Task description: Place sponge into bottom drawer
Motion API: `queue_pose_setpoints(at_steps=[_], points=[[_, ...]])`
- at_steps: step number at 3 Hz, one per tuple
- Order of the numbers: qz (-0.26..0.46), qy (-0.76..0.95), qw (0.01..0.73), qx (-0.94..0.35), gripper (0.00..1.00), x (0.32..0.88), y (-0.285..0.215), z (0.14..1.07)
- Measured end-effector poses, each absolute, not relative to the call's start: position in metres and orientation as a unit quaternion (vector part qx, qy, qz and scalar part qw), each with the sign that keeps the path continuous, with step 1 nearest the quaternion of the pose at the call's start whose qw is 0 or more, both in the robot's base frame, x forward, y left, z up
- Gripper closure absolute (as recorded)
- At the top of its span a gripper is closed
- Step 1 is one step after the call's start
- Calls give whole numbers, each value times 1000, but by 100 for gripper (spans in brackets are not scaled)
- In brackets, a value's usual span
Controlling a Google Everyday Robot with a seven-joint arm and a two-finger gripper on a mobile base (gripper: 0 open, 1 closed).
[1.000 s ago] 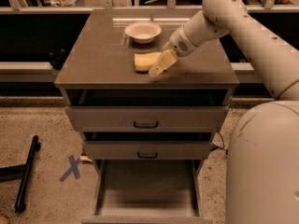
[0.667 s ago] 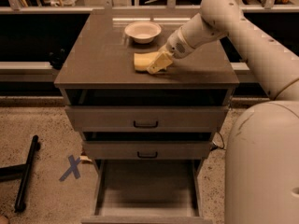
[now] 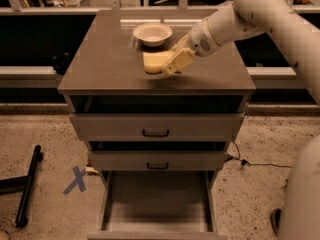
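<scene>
The pale yellow sponge is held just above the cabinet top, just in front of the round white bowl. My gripper reaches in from the right and holds the sponge by its right end. The bottom drawer is pulled out wide at the foot of the cabinet, and its flat floor is bare.
The two upper drawers with black handles stand slightly ajar. A blue X mark is on the floor at the left, next to a black bar. A black cable lies at the right. My white base fills the lower right.
My gripper has moved up and a little right, from the sponge's front right corner onto its right end. The sponge has been lifted a little with it.
</scene>
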State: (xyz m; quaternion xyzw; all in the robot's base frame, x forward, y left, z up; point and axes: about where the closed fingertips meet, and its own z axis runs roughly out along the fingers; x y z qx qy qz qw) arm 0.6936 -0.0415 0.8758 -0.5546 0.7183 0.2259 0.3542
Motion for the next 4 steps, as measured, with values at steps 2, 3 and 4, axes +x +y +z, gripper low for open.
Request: queue_pose_setpoints(at_steps=[2,3,4], points=[[198,756,319,-535,100,606,-86,855],[198,756,319,-535,100,606,-86,855],[226,770,302,-515,100,591,-88,819]])
